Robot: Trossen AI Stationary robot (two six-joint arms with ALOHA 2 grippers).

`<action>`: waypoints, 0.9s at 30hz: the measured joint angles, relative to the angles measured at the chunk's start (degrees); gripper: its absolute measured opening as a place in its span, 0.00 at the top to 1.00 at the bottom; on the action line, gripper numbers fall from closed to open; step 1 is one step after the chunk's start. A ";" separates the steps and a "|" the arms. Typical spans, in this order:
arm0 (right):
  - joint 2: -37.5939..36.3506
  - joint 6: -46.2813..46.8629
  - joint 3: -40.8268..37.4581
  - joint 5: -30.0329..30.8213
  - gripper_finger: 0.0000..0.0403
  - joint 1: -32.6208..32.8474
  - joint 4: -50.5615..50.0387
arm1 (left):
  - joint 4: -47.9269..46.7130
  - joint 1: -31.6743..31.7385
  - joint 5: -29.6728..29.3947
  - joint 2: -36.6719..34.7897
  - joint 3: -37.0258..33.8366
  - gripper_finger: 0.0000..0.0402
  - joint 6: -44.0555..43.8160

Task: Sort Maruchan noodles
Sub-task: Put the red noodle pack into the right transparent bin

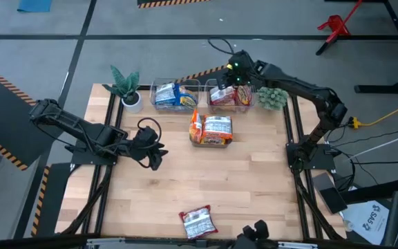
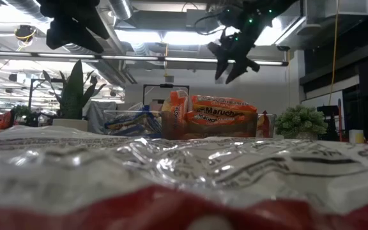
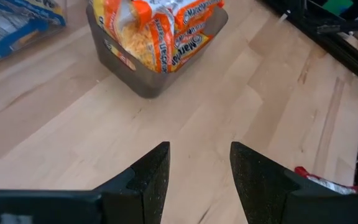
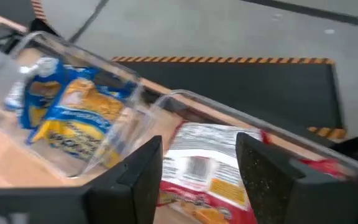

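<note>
While arms hover, one red packet [image 1: 198, 223] lies apart

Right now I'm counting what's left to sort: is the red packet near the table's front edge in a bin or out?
Out. The red packet lies on bare table, far from the bins.

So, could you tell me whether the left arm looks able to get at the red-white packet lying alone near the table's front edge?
Probably yes. The left gripper hangs open over bare wood, and nothing lies between it and the lone red-white packet at the front edge. The right gripper is far off, above the red packets' clear bin.
</note>
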 joint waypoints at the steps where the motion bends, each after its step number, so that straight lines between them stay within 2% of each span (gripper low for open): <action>1: 0.03 0.03 -0.63 -0.76 0.54 0.02 1.14 | -0.02 0.00 -0.32 0.00 0.00 0.59 0.04; 10: 3.19 4.90 -14.06 -1.49 0.57 0.21 10.99 | -0.06 0.00 -1.66 0.02 -0.09 0.59 -0.09; 15: 5.35 5.54 -17.63 -3.64 0.57 0.21 10.23 | 0.07 -0.01 -1.66 0.36 -0.13 0.59 -0.38; 19: 5.26 5.19 -17.57 -4.94 0.57 0.21 9.28 | 0.16 -0.02 -1.56 0.72 -0.15 0.59 -0.48; 23: 1.95 4.42 -13.68 -8.01 0.57 0.22 8.48 | 1.74 -0.16 -1.07 0.70 -0.15 0.59 -0.29; 27: -3.30 3.39 -8.96 -11.54 0.57 1.17 4.05 | 7.71 -1.21 0.55 1.33 -0.32 0.59 5.32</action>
